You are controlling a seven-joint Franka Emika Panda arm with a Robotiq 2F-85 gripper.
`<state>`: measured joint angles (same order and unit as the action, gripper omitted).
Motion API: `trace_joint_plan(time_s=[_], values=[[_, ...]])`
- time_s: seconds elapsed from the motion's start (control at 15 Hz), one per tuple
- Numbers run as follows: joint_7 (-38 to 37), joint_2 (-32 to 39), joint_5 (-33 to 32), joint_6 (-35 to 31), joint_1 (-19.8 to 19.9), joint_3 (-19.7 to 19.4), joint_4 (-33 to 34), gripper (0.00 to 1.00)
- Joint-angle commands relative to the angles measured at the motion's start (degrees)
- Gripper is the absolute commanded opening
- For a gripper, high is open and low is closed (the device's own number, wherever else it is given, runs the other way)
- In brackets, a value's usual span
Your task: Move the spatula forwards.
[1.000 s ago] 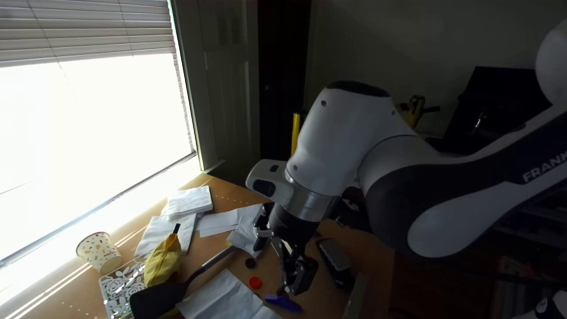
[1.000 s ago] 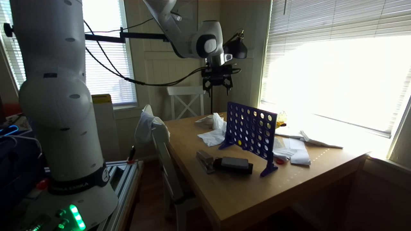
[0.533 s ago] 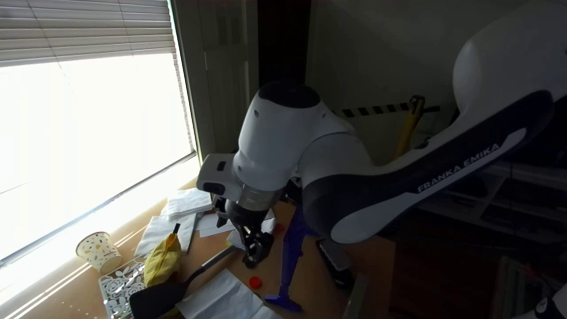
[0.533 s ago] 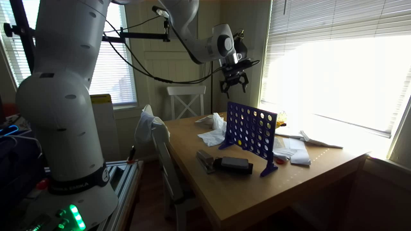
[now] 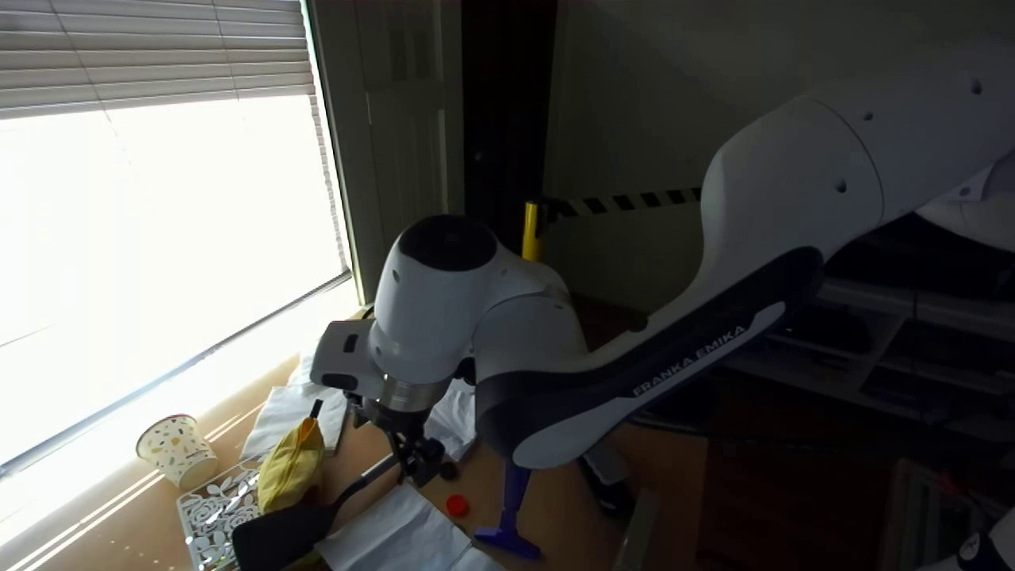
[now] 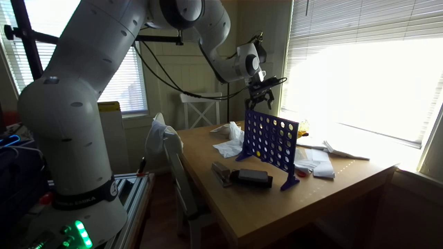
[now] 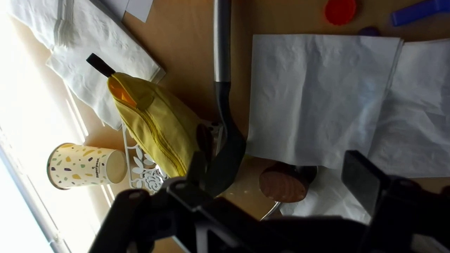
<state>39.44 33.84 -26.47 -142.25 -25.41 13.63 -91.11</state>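
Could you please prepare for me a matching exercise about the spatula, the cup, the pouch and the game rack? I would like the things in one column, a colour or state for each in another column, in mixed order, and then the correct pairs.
Things
1. spatula
2. cup
3. pouch
4. game rack

Colour or state
A. yellow, open at one end
B. purple, standing upright
C. partly silver, with a flat black end
D. pale, with coloured specks

Right pairs: 1-C; 2-D; 3-A; 4-B

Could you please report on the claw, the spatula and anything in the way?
Claw open and empty. Spatula lying flat, not gripped. Yellow pouch close beside its blade, might crowd a grasp there.
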Motion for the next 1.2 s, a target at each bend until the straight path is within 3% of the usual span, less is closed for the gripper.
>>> trace_joint_plan(time_s=[0.0,0.2,0.8,1.13], values=[[-0.1,0.6,-0.3,0.3,0.3,0.4,0.8,1.0],[0.1,2.4,-0.4,2.1,-0.2,0.2,2.6,1.0],[3.5,11.2,-6.9,-1.1,-1.9,-2.8,9.6,1.0],[8.1,15.5,-6.1,-1.2,-1.3,-2.0,14.1,1.0]])
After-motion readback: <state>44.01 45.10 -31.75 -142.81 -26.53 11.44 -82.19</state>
